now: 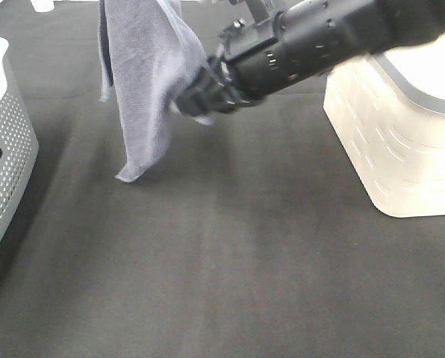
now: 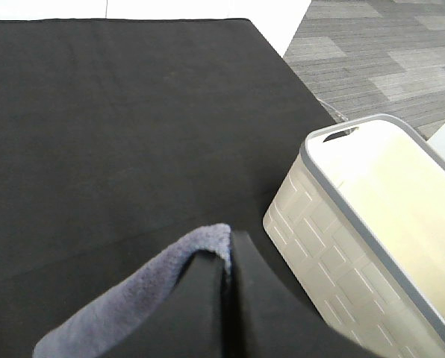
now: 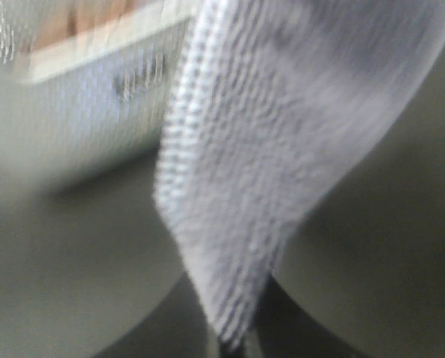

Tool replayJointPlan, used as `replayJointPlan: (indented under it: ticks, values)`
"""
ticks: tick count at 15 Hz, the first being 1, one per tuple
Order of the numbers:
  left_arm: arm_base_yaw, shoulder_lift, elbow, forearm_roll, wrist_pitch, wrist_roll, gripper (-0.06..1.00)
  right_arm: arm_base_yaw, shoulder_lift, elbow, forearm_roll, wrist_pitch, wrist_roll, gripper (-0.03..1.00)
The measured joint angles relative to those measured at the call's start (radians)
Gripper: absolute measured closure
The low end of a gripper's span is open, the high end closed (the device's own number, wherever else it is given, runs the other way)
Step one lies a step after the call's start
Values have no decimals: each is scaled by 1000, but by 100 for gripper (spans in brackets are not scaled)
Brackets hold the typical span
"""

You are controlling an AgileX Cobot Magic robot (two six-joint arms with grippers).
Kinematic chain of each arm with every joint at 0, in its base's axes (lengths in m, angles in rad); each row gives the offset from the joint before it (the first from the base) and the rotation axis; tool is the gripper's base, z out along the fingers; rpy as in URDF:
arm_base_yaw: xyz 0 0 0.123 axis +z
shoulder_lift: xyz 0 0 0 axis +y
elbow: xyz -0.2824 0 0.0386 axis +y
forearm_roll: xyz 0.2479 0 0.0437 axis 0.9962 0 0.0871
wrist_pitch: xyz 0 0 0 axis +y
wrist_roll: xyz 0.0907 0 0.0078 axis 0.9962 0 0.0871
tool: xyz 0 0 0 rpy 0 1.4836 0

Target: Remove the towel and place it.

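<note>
The grey-lavender towel (image 1: pixel 144 82) hangs in the air over the back left of the black table, its lower corner close above the covering. My right gripper (image 1: pixel 187 101) reaches across from the right and is shut on the towel's right edge. In the blurred right wrist view the towel (image 3: pixel 282 149) narrows down into the right gripper (image 3: pixel 234 341). My left gripper (image 2: pixel 228 242) is shut on a fold of the towel (image 2: pixel 133 298). In the exterior view the left gripper is out of frame above the towel's top.
A grey perforated basket (image 1: pixel 2 149) stands at the left edge; it also shows in the right wrist view (image 3: pixel 81 112). A white basket with a grey rim (image 1: pixel 402 149) stands at the right, also in the left wrist view (image 2: pixel 342 246). Black covering (image 1: pixel 230 268) spans the table.
</note>
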Motion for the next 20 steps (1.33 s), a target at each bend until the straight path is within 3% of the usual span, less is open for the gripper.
replayJointPlan:
  ticks: [1, 3, 6, 7, 9, 12, 14, 16, 20]
  values:
    - [0, 0, 0, -2, 0, -5, 94, -1, -7, -61, -275, 71, 207, 95]
    - [0, 0, 0, 7, 0, -39, 94, -1, -26, -203, -696, 258, 465, 95]
    - [0, -18, 36, 70, -27, -117, 94, -1, -56, -400, -1067, 518, 551, 95]
    - [0, -98, 199, 82, -133, -155, 94, -1, -69, -522, -1208, 609, 564, 95]
    - [0, -244, 481, 75, -341, -203, 94, -1, -70, -622, -1268, 633, 565, 95]
    - [0, -461, 940, 25, -717, -265, 94, -1, -70, -654, -1272, 626, 564, 95]
    - [0, -512, 1128, -4, -857, -273, 94, -1, -47, -654, -1269, 624, 564, 95]
    - [0, -514, 1199, -11, -893, -274, 94, -1, -16, -654, -1268, 594, 573, 95]
    - [0, -482, 1207, -11, -962, -274, 94, -1, 33, -652, -1277, 475, 670, 95]
